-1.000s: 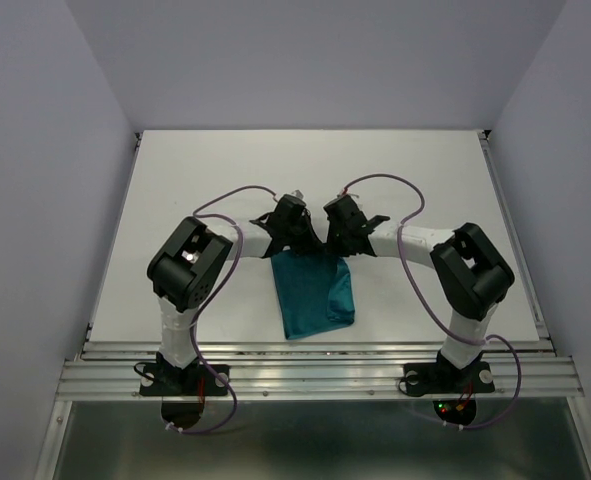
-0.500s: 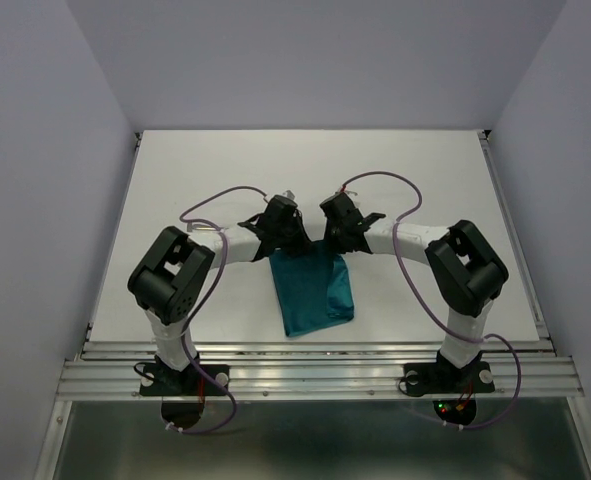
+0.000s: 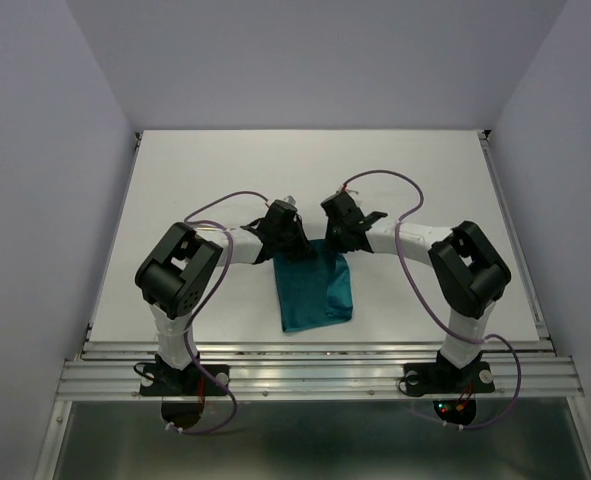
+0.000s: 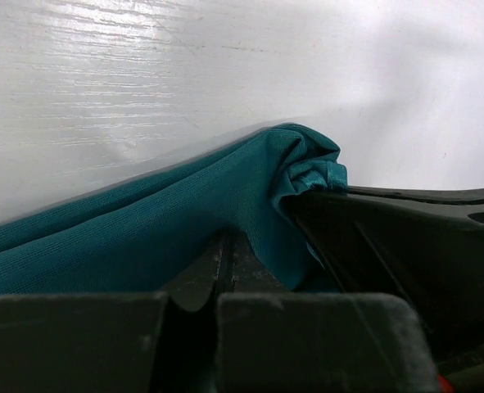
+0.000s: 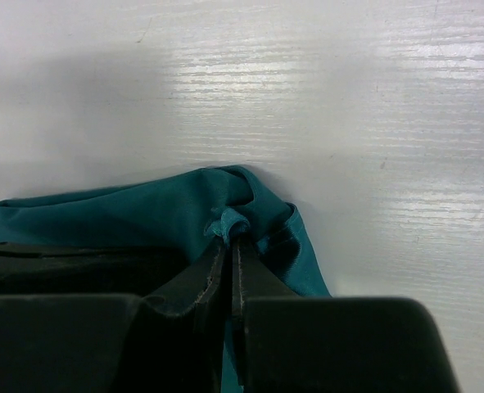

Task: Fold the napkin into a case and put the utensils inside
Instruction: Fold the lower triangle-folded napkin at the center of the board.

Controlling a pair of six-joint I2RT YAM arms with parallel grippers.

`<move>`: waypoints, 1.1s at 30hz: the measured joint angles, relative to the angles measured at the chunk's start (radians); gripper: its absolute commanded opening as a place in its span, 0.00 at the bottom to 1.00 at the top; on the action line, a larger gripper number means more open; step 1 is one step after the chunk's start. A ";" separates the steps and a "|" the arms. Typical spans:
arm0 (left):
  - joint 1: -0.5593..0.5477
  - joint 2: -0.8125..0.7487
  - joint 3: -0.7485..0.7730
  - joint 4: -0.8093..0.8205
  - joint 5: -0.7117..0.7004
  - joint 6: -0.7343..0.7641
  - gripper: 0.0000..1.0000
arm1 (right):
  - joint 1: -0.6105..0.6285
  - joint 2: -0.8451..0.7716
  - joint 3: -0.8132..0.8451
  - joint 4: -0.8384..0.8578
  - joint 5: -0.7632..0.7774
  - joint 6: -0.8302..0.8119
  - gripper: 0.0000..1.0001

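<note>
**Workcell State at Dual Grasp**

The white, faintly grained table (image 3: pixel 175 190) stood inside an enclosure of plain pale-lavender walls (image 3: pixel 35 200). A ribbed aluminium rail (image 3: pixel 315 378) ran along its near edge. The teal cloth napkin (image 3: pixel 315 295) lay folded on the table between the two arms, its near edge close to the rail. The left end effector (image 4: pixel 225 250) was pressed together, pinching a raised ridge of the napkin near the middle of its far edge. The right end effector (image 5: pixel 230 246) was likewise pressed together, pinching a small bunched tuck at the far-right corner.
</note>
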 measured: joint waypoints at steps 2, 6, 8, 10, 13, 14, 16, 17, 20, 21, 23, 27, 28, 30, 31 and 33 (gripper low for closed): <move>0.000 0.001 0.000 0.003 0.000 0.000 0.00 | 0.000 -0.008 0.000 -0.004 0.000 0.000 0.04; 0.000 0.004 0.000 0.011 0.001 0.000 0.00 | 0.000 -0.032 0.000 -0.011 0.009 0.000 0.04; 0.000 0.005 0.000 0.014 0.001 0.000 0.00 | 0.000 -0.038 0.008 -0.016 0.014 0.000 0.04; 0.000 0.006 0.000 0.015 0.001 0.000 0.00 | 0.000 -0.038 0.021 -0.016 0.015 0.000 0.04; 0.000 0.006 0.000 0.016 0.001 0.000 0.00 | 0.000 -0.037 0.041 -0.017 0.014 0.000 0.04; 0.000 0.006 0.000 0.016 0.001 0.000 0.00 | 0.001 -0.036 0.047 -0.017 0.014 0.000 0.04; 0.000 0.006 0.000 0.016 0.001 0.000 0.00 | 0.003 -0.032 0.057 -0.017 0.014 0.000 0.04; 0.000 0.006 0.000 0.016 0.001 0.000 0.00 | 0.006 -0.027 0.062 -0.017 0.014 0.000 0.04; 0.000 0.006 0.000 0.017 0.001 0.000 0.00 | 0.010 -0.009 0.067 -0.016 0.014 0.000 0.05; 0.000 0.006 0.000 0.017 0.001 0.000 0.00 | 0.011 -0.002 0.067 -0.016 0.014 0.000 0.05; 0.000 0.006 0.000 0.017 0.001 0.000 0.00 | 0.013 0.013 0.067 -0.016 0.014 0.000 0.06; 0.000 0.006 0.000 0.017 0.001 0.000 0.00 | 0.013 0.030 0.067 -0.016 0.014 0.001 0.09; 0.000 0.006 0.000 0.017 0.001 0.000 0.00 | 0.014 0.031 0.067 -0.015 0.014 0.001 0.12; 0.000 0.006 0.000 0.017 0.001 0.000 0.00 | 0.014 0.033 0.065 -0.014 0.014 0.002 0.18; 0.000 0.006 0.000 0.016 0.001 0.000 0.00 | 0.014 0.035 0.065 -0.013 0.014 0.004 0.26; 0.000 0.006 0.000 0.017 0.001 0.000 0.00 | 0.014 0.042 0.065 -0.011 0.013 0.005 0.31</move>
